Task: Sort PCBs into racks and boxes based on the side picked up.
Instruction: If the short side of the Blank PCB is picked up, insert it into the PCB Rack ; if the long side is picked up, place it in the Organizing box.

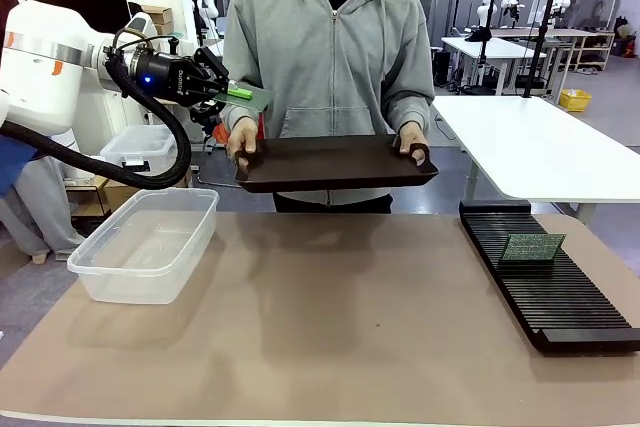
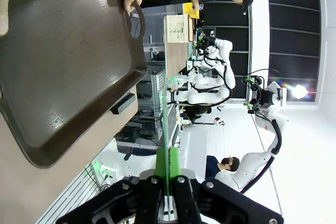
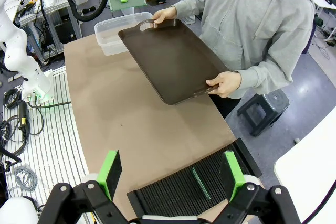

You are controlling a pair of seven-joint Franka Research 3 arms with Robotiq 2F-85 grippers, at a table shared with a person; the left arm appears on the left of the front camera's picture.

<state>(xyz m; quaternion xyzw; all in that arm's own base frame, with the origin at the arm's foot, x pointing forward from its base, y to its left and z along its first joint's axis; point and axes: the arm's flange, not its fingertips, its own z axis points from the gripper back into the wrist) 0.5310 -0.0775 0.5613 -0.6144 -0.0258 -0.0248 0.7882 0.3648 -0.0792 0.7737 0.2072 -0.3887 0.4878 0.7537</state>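
Above box, L gripper clamps PCB; R gripper open.

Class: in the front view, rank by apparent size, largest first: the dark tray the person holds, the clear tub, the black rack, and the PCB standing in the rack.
1. Black rack
2-3. Clear tub and dark tray: too close to rank, and the tray is seen nearly edge-on
4. PCB standing in the rack

Two green PCBs — one held flat and high above the far left table edge, one standing upright in the slotted black rack. Clear box at left — open-topped.
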